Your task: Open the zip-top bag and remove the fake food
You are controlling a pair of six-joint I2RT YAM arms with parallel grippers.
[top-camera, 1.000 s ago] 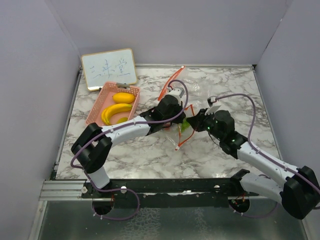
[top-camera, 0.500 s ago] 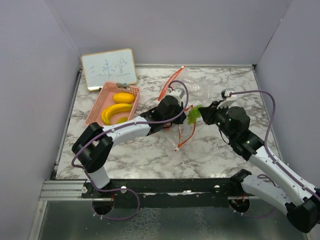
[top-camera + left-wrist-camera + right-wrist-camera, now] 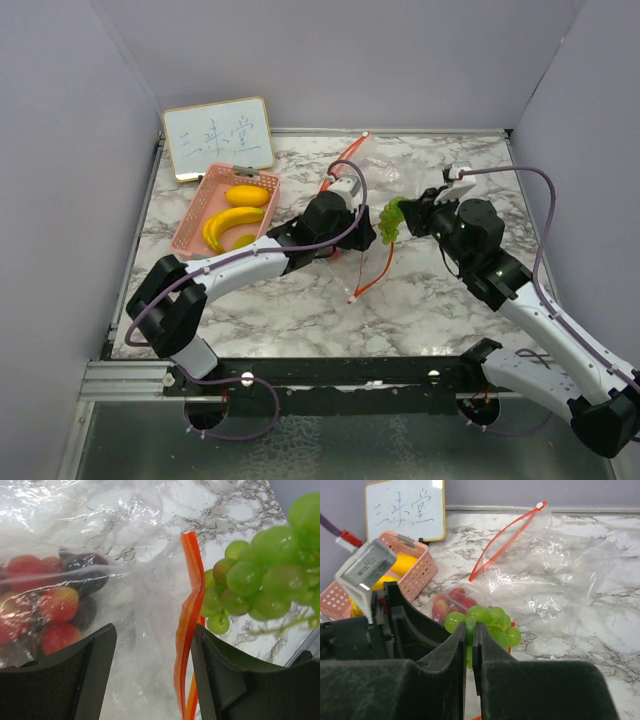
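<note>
Removal step: my right claw [image 3: 471,632] grips the green grapes [image 3: 492,620], held clear of the bag [image 3: 100,515]. My left claw [image 3: 152,647] is released, zip edge [image 3: 190,610] between its jaws. Next: deposit grapes, fetch red fruit [image 3: 52,607].

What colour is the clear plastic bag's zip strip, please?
The zip strip is orange-red; clearest in left wrist view.

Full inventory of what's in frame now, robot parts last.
whiteboard: 1, white, far left corner
basket: 1, pink, beside whiteboard
bananas: 2, yellow, in basket
lemons: 2, yellow-orange, in basket
zip-top bag: 1, clear, orange-red zip, mid table
berries: several, red and dark purple, inside bag
grape cluster: 1, green, outside bag, held
table: 1, white marble
left end effector: 1, black, open, at bag's zip
right end effector: 1, black, shut on grape cluster
</note>
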